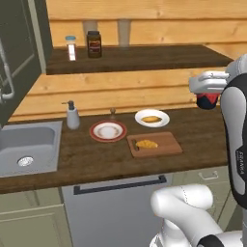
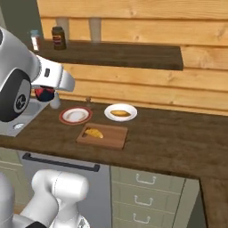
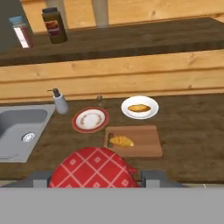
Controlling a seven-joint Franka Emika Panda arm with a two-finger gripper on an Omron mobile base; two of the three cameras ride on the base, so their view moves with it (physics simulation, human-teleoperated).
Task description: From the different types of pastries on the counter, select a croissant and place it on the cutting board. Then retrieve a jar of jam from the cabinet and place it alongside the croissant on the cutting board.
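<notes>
while raised above counter, gripper (image 3: pixel 94 177) clamped on red-lidded jam jar (image 3: pixel 92 168); croissant (image 3: pixel 121 141) on cutting board (image 3: pixel 146 142).

White arm (image 1: pixel 185 205), glossy and rounded, fat tube segments swelling into bulbous joints. Dark charcoal bands cut between the white shells, and a long black panel (image 1: pixel 237 144) runs down the upright link with small pale lettering on it. From the right base camera, a black round joint cap (image 2: pixel 17 100) bears a faint circular emblem. The white hand (image 1: pixel 208 84) has a blocky, pale grey-white housing.
</notes>
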